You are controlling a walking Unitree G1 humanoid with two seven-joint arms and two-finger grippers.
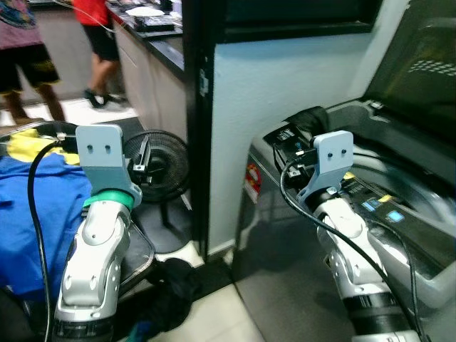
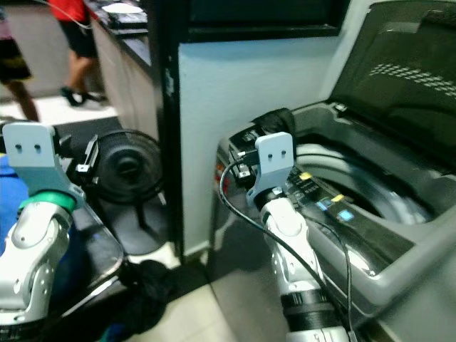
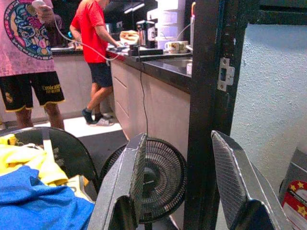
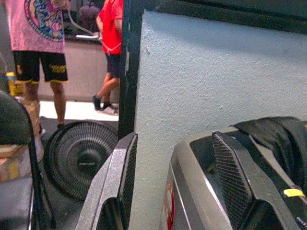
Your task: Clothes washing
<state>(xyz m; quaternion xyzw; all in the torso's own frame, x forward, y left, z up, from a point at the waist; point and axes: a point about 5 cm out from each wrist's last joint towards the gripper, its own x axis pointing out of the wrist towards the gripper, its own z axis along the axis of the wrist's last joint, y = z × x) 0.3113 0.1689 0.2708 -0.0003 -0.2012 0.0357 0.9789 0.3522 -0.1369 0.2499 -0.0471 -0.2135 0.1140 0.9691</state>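
Both grippers hung spread, empty; the left gripper (image 3: 180, 191) should have dropped squarely onto the blue garment (image 1: 43, 214), pinching deep before swinging toward the washer (image 2: 370, 235).

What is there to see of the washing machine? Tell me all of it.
The washing machine is a grey top-loader standing against the pale wall at the robot's right. Its dark lid is raised and leans back, so the round drum opening is exposed. A dark control strip with small yellow and blue markings runs along the near edge. A black garment is draped over the far left corner. A red sticker marks its side. The right pincer hovers open beside that corner.
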